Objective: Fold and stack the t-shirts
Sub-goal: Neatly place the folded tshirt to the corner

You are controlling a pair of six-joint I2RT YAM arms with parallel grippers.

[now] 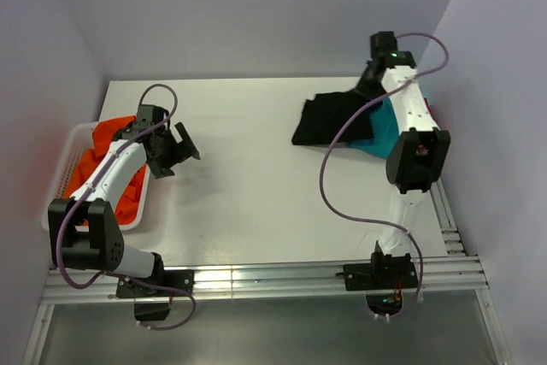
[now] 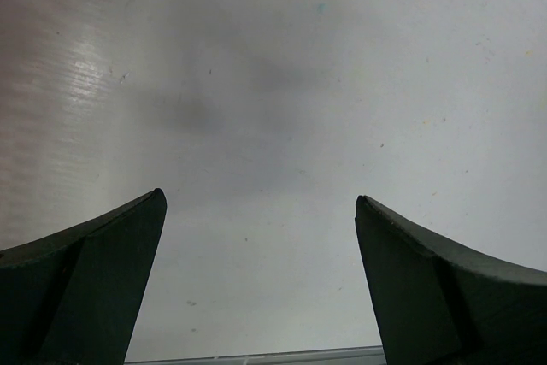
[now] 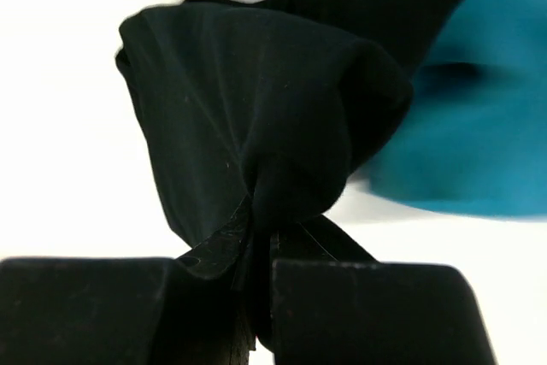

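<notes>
While the right gripper (image 3: pixel 261 245) pinches the black t-shirt (image 3: pixel 239 108), left gripper (image 2: pixel 259 198) spread, the pick-up step probably calls next for drawing it flat.

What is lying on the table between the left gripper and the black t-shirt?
Nothing. In the top view, only bare white table separates the open left gripper from the black t-shirt.

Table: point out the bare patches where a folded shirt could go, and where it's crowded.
Bare: the table middle, from the basket on the left across to the black t-shirt. Crowded: the far right corner, where it and the teal t-shirt bunch at the right gripper.
</notes>
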